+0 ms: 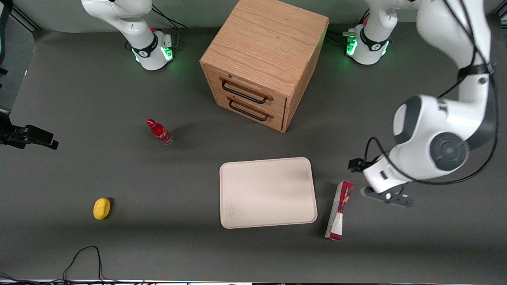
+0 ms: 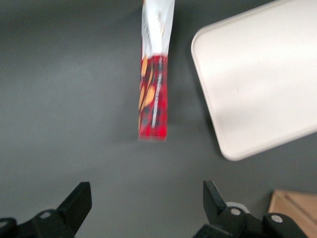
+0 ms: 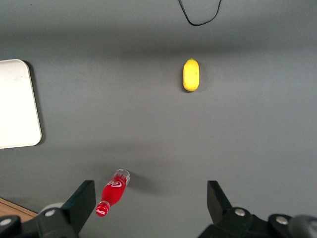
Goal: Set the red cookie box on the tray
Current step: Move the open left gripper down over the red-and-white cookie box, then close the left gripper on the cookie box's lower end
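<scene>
Your red cookie box (image 1: 339, 211) lies flat on the table (image 1: 119, 174), just beside the tray (image 1: 267, 192) on the working arm's side, apart from its rim and not yet on it. Its long axis runs roughly along the tray's short edge. The tray itself is bare.

Your gripper (image 2: 143, 206) hangs above the table near the box's farther end, a little toward the working arm's end of the table, with its fingers (image 2: 78, 203) spread wide and nothing between them.

Expect the box to be light and fairly stiff along its length, but it is thin card, so a hard squeeze could dent the walls. The printed surface looks smooth and may slip a little, though the wrist view is blurred here and I would not swear to the finish. Take hold across the narrow width, close to the middle of its length, so it does not tip from one end when you lift. Keep the wrist turned so the fingers straddle the long sides as you come down.
</scene>
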Controlling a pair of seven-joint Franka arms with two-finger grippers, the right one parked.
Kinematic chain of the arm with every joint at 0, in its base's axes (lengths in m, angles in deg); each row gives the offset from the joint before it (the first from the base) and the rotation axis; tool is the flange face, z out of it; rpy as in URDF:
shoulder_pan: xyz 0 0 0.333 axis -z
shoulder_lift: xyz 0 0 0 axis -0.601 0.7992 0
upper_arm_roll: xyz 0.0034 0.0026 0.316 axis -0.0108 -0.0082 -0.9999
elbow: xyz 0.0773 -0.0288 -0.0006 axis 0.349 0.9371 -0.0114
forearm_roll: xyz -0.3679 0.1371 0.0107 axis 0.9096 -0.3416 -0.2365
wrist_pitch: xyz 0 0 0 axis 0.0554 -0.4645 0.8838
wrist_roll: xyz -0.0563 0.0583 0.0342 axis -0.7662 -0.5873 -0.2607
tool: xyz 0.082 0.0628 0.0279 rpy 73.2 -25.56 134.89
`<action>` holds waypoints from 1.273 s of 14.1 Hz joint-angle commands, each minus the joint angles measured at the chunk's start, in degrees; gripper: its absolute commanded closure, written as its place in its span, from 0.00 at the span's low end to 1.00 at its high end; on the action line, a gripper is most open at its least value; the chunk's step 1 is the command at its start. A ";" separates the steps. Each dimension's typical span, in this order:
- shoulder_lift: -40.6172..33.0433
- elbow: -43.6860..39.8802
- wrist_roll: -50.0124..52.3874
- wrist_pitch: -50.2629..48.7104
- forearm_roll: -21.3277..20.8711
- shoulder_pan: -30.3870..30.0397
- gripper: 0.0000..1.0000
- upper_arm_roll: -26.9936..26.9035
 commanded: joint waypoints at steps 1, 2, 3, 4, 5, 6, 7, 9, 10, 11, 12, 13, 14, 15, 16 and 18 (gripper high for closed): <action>6.31 -4.28 2.55 6.17 0.15 2.56 0.00 -1.81; 7.80 -4.28 2.55 8.81 -0.38 3.35 0.00 -2.86; 9.04 -4.19 2.55 11.01 -0.47 4.14 0.00 -3.83; 10.27 -3.93 2.55 12.95 -0.82 4.58 0.00 -3.92; 11.32 -3.75 2.81 14.88 -2.04 5.11 0.00 -4.10; 12.03 -3.66 3.60 16.47 -3.36 5.46 0.00 -4.27; 12.73 -3.75 3.87 17.79 -4.15 5.47 0.00 -4.27; 14.23 -3.66 3.96 20.69 -4.60 5.73 0.00 -4.36; 15.02 -3.31 4.13 22.10 -5.12 6.51 0.00 -4.80; 15.46 -3.05 4.57 23.42 -5.91 6.78 0.00 -5.76; 16.08 -2.78 4.75 24.30 -6.44 6.79 0.02 -5.86; 16.34 -2.61 4.83 25.44 -6.53 6.79 0.10 -5.86; 16.52 -2.00 4.84 26.84 -6.62 6.79 0.36 -5.86; 16.52 -1.64 4.84 27.81 -6.62 6.79 0.66 -5.86; 16.52 -1.46 4.84 27.82 -6.53 6.79 0.95 -5.86; 16.26 -1.38 5.01 27.56 -5.83 6.79 1.00 -5.86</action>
